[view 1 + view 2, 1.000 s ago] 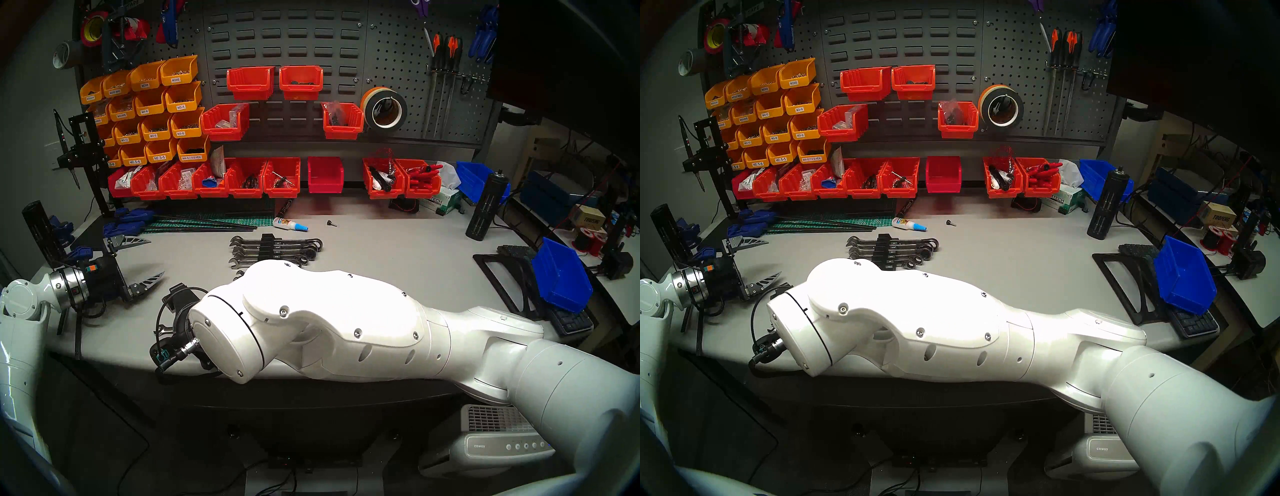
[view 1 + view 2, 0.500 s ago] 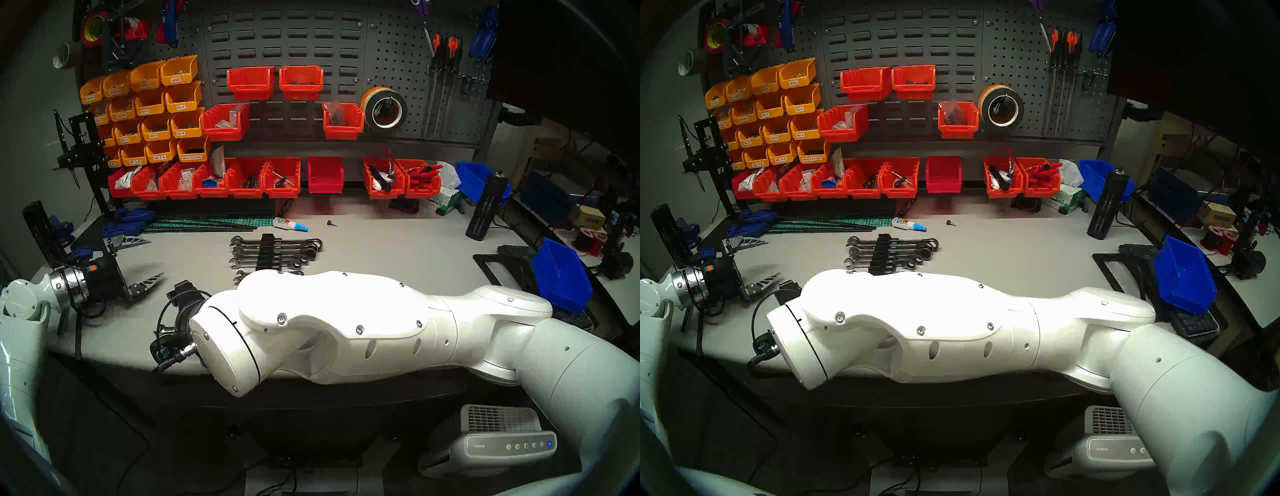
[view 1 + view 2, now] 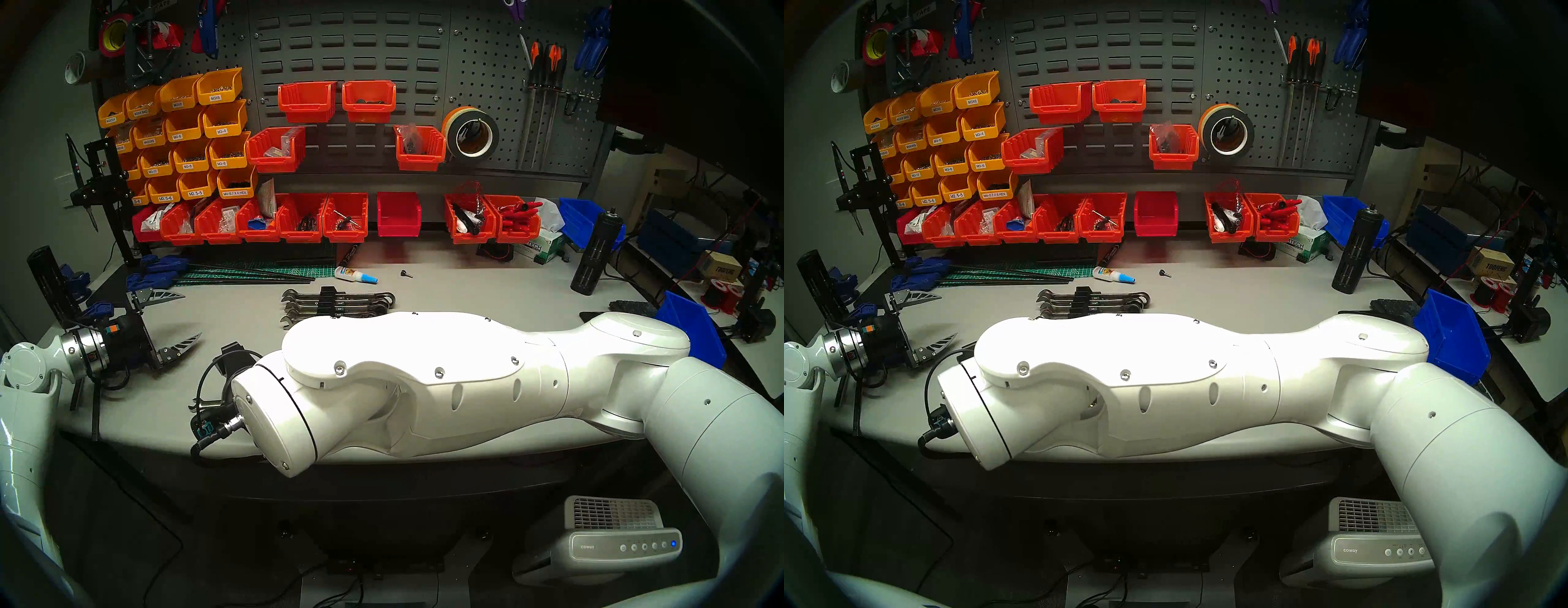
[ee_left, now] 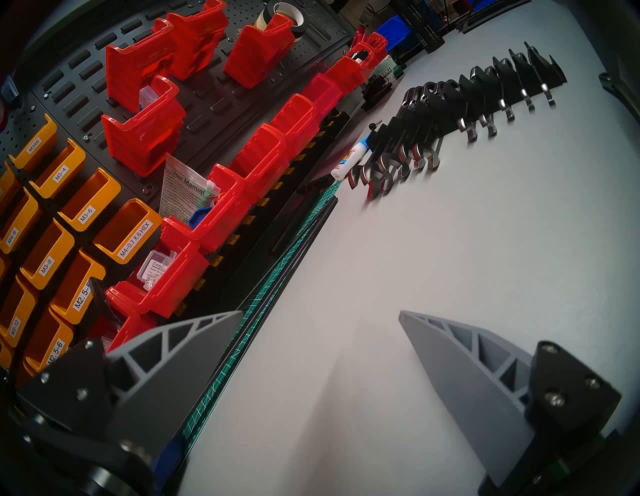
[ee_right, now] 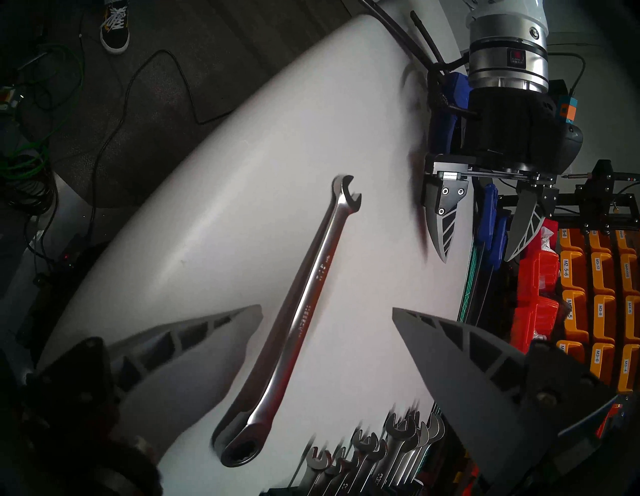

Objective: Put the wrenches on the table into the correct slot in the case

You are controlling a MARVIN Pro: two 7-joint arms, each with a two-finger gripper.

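1 wrench (image 5: 304, 304) lies flat on the tabletop (image 5: 214, 194) between the right hand's (image 5: 327, 313) spread fingers, rack (image 3: 329, 302) just beyond. Thin, slick chrome could skid or pivot from an off-centre pinch. Left hand (image 4: 320, 317) gapes empty. Cluttered workshop, hard matte surface.

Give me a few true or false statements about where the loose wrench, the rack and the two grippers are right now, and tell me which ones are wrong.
1. The loose wrench lies flat on the table. True.
2. The right gripper is shut on the loose wrench. False: its jaws stand open, with the wrench on the table between them in the right wrist view.
3. The black rack holds several wrenches. True.
4. The left gripper holds a wrench. False: its jaws are open and empty.
5. The glue bottle lies inside a red bin. False: it lies on the table, behind the rack.
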